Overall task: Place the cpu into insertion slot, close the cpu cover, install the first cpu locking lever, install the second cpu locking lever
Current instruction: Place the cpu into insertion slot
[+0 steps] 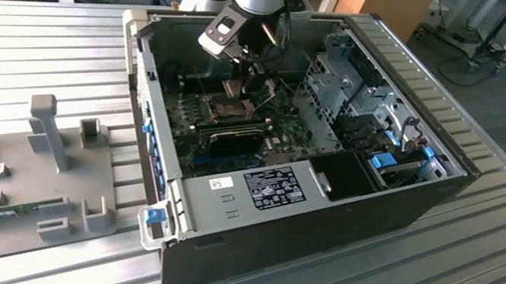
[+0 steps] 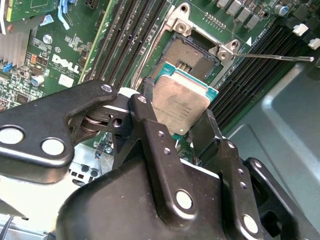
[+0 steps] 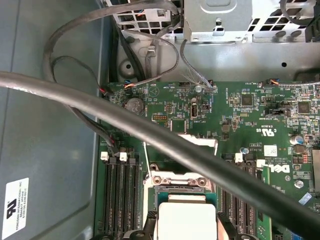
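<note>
My gripper (image 1: 240, 78) reaches down into the open computer case (image 1: 430, 189). In the second wrist view the gripper (image 2: 175, 117) is shut on the cpu (image 2: 181, 102), a flat square chip with a dull grey top and green edge, held tilted by two opposite sides. Just beyond the chip lies the insertion slot (image 2: 192, 54), open, its dark contact field bare inside the metal rim. A thin locking lever (image 2: 275, 57) sticks out sideways from the rim. In the first wrist view the cpu (image 3: 186, 220) hovers at the near side of the insertion slot (image 3: 177, 181), and the silvery cpu cover (image 3: 197, 141) stands raised behind it.
Long black memory slots (image 2: 127, 37) flank the socket on both sides. A thick black cable (image 3: 150, 132) crosses the first wrist view above the board. A metal drive cage (image 1: 350, 89) lines the case on the exterior view's right. A grey fixture plate (image 1: 31, 174) lies outside on the exterior view's left.
</note>
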Controlling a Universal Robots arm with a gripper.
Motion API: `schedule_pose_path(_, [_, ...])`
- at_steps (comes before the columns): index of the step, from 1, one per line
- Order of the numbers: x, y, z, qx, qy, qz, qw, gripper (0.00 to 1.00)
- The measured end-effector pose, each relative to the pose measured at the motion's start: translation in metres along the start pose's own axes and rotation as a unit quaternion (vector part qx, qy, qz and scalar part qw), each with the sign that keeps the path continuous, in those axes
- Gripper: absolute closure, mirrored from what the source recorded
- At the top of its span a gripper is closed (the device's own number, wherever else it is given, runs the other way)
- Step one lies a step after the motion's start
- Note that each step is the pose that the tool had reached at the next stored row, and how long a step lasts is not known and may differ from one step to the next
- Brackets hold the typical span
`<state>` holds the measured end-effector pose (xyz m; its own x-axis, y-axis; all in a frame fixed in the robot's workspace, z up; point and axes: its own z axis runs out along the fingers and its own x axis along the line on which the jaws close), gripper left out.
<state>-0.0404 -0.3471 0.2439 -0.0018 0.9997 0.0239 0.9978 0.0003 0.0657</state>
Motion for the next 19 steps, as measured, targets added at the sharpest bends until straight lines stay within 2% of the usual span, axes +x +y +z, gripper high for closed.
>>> schedule_pose_path(15, [0.0018, -0.0003, 0.004, 0.0006, 0.0, 0.0, 1.0, 0.46])
schedule_pose_path(16, [0.0018, -0.0003, 0.0043, 0.0029, 0.0002, 0.0, 1.0, 0.46])
schedule_pose_path(17, [0.0018, -0.0003, 0.0044, 0.0072, 0.0003, 0.0, 0.99997, 0.46])
schedule_pose_path(18, [0.0018, -0.0003, 0.0043, 0.0099, 0.0001, 0.0, 0.99995, 0.46])
schedule_pose_path(19, [0.0018, -0.0003, 0.0043, 0.01, 0.0001, 0.0, 0.99995, 0.46])
